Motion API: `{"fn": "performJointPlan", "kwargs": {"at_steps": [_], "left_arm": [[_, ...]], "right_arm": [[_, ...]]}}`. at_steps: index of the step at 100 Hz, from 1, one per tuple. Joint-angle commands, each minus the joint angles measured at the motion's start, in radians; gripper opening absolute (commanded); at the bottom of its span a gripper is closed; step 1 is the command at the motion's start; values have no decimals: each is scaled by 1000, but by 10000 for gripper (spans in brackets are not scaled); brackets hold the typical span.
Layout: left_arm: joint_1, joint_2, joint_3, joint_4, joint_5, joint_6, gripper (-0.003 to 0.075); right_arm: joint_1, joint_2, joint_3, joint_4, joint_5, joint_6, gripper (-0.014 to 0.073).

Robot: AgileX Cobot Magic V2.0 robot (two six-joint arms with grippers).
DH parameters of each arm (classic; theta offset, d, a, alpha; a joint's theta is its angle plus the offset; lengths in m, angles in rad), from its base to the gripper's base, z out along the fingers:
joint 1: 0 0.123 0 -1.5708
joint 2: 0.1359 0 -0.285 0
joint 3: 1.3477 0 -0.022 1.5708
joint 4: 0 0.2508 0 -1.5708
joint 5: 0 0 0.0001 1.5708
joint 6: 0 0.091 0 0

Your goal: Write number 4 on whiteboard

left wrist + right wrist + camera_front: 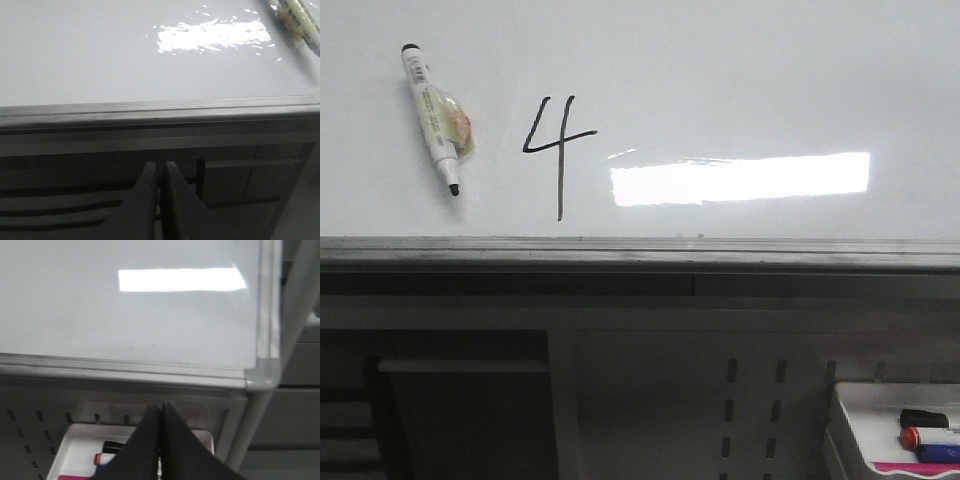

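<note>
The number 4 (557, 152) stands drawn on the whiteboard (740, 80) just right of a marker pen (433, 115) lying there uncapped, well apart from the left tool (161, 172) and right tool (161, 412), both closed, empty, below the board's rim.

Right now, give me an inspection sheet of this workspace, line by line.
Surface: whiteboard, glossy, bright glare, grey bottom rim.
Job's things: number 4 drawn in black; uncapped marker lying on the board left of it, tip toward the rim.
Clutter: white tray at lower right holding coloured markers.
Grippers: left tool shut, empty, off the board; right tool shut, empty, above the tray.
Cables: nothing seen.
Surroundings: perforated grey panel below the board.
</note>
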State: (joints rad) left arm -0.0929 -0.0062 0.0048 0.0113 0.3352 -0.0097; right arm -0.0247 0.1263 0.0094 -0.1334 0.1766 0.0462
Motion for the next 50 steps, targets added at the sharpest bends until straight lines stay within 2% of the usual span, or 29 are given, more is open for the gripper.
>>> {"fn": "performJointPlan", "kwargs": {"at_steps": [1,8,17,50], "left_arm": [[5,-24,34,-1,-59,-1,-20],[5,-24,34,-3,-59,-1,-20],[5,-24,34,-5,-59,-1,-20],[5,-24,34,-11,-59,-1,-20]], "right_arm": [[-49,-24,26,12,-99,7,-64],[-60,-85,24,12,47,7,-64],[-60,-157,26,10,146,7,-64],[-60,-152,26,14,141,7,-64]]}}
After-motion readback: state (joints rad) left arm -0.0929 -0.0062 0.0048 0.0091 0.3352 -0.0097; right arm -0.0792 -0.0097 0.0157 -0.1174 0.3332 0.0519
